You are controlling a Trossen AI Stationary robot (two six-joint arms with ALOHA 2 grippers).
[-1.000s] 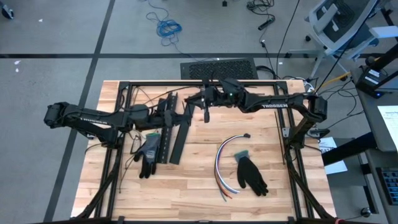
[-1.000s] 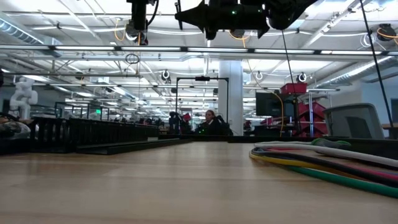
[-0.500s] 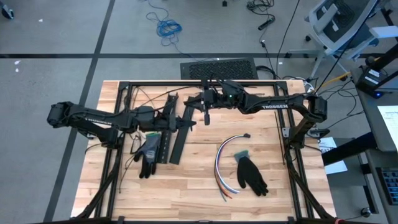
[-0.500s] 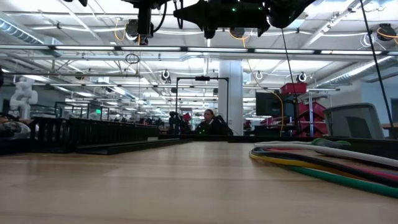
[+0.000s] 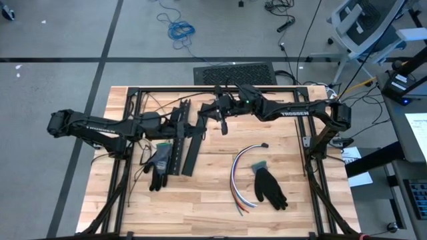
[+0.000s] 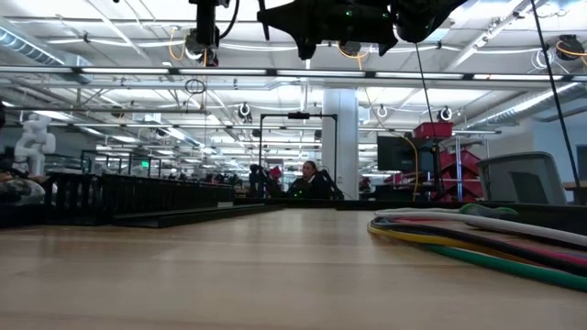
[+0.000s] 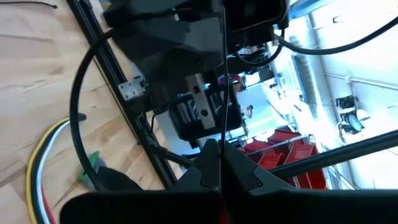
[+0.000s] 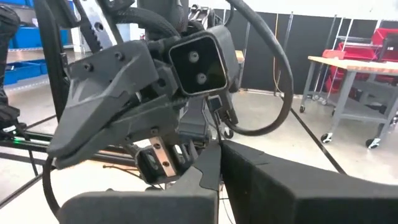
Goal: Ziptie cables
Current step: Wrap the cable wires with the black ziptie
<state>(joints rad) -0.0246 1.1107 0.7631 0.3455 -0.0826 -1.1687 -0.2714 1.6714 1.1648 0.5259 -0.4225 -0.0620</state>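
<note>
The cables [image 5: 241, 175], a curved bundle of white, grey, orange and green wires, lie flat on the wooden table; the low view shows them at its right [image 6: 477, 240]. High above the table's far middle, my two grippers face each other. My left gripper [image 5: 201, 129] [image 7: 221, 150] is shut on a thin black strand [image 7: 222, 87]. My right gripper [image 5: 223, 127] [image 8: 219, 152] is shut; a thin black strand shows at its fingertips. My left gripper pinches the thin black strand between its two fingertips [image 7: 208, 163]. The strand runs straight out from the tips toward the right arm's hand and is clear of the table. Which end of the strand the fingers have does not show. My right gripper: I cannot tell whether it touches the strand.
Black slotted strips [image 5: 181, 145] lie under the left arm, with a black glove [image 5: 160, 167] beside them. A second black glove [image 5: 270, 187] lies next to the cables. A black frame [image 5: 133, 93] borders the table. A person sits far behind the table [image 6: 310, 179].
My left arm has swung a little toward the table's right and come back. My right gripper has rolled slightly at the wrist. Both have stayed shut, high above the table.
</note>
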